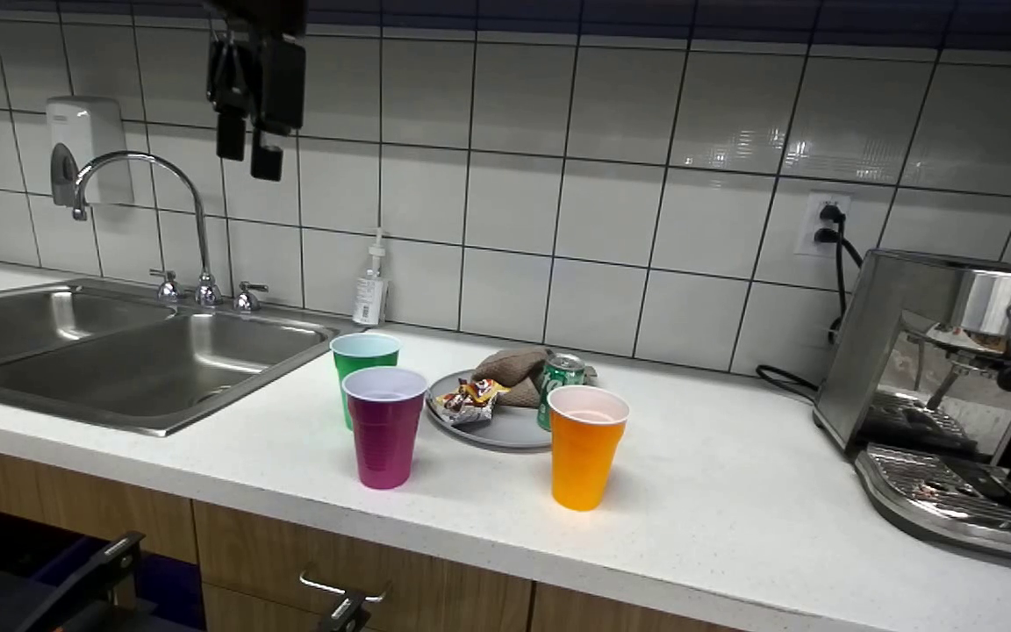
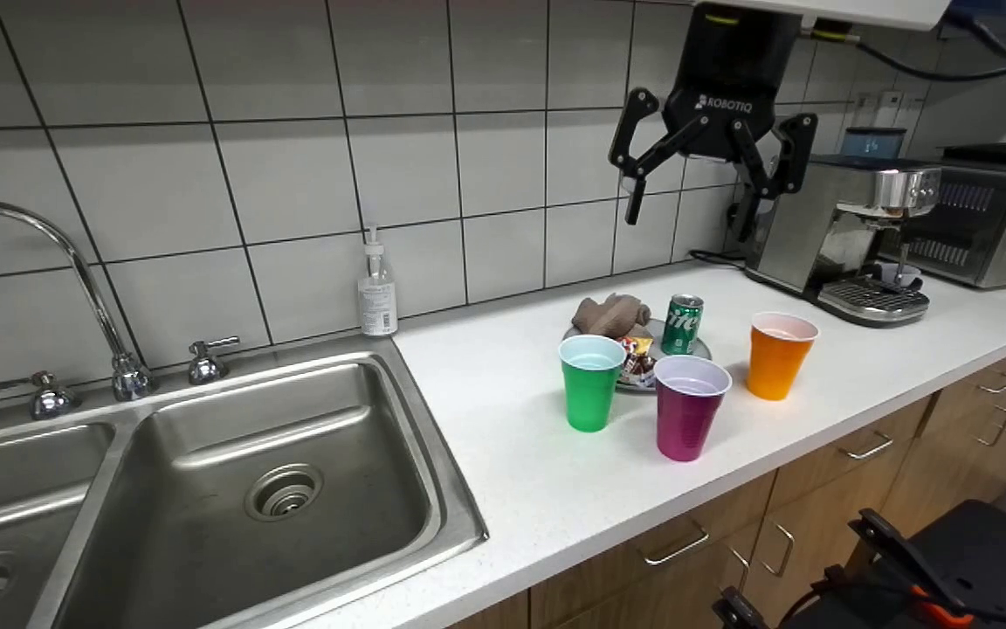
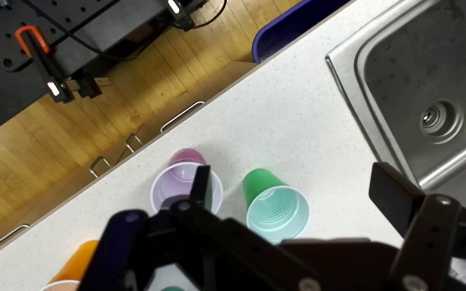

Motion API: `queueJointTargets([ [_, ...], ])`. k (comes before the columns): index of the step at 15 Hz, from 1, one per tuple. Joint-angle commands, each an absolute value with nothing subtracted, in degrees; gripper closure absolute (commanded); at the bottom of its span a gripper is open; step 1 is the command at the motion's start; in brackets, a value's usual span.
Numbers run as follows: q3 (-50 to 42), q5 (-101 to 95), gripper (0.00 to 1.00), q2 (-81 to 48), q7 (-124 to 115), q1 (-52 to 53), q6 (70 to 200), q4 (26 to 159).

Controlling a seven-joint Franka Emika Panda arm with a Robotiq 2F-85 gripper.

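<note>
"What sort of place is this?"
"A kitchen: steel sink [image 2: 197, 524] with a tall faucet [image 2: 91, 293], espresso machine [image 1: 874, 351], tiled wall [image 1: 611, 211], wooden drawers [image 1: 444, 562] under the white bench [image 1: 734, 491]."
"Home or office?"
"I can't tell from here."

Green cup [image 2: 589, 393] (pale inside), purple cup [image 2: 688, 419] near it, orange cup [image 2: 775, 360] apart, all upright on white counter [image 2: 503, 454]
</note>
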State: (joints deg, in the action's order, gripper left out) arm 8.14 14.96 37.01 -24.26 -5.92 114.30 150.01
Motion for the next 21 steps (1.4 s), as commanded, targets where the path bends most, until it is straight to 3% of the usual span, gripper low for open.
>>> queueJointTargets([
  [1,7.2,11.4,0.00,31.2,-26.4,-7.8,118.7,148.1],
  [21,-6.1,5.7,0.00,-2.8,-26.3,-10.1,137.2,128.9],
])
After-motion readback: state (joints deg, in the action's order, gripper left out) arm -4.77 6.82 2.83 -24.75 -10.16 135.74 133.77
